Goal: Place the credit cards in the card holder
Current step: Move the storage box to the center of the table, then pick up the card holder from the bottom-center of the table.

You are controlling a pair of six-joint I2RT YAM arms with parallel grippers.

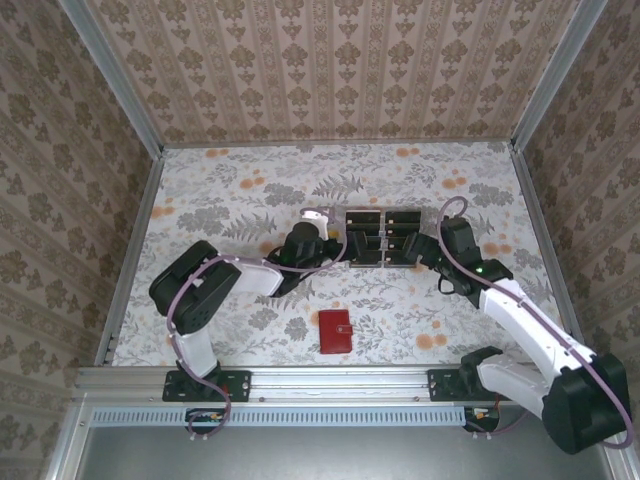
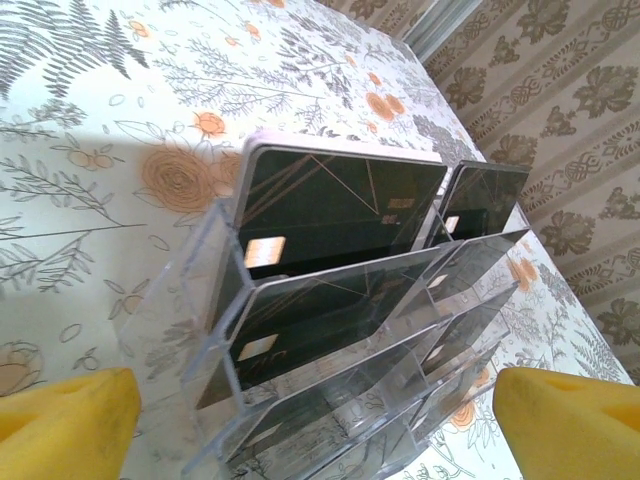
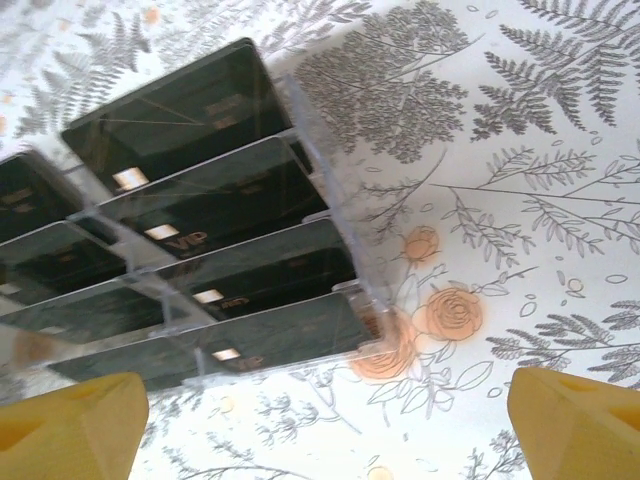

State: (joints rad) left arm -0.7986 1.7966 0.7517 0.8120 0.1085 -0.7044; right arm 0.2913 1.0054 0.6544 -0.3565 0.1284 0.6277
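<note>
Left gripper [image 1: 333, 243] wide open, empty, at left side of clear tray [image 2: 175, 300]; right gripper [image 1: 417, 250] open, empty, at its right side. Credit cards [image 2: 340, 205] stand in the tray's slots. Card holder [image 1: 335, 331] lies closed on desk [image 1: 230, 190], nearer the arm bases, apart from tray.
</note>
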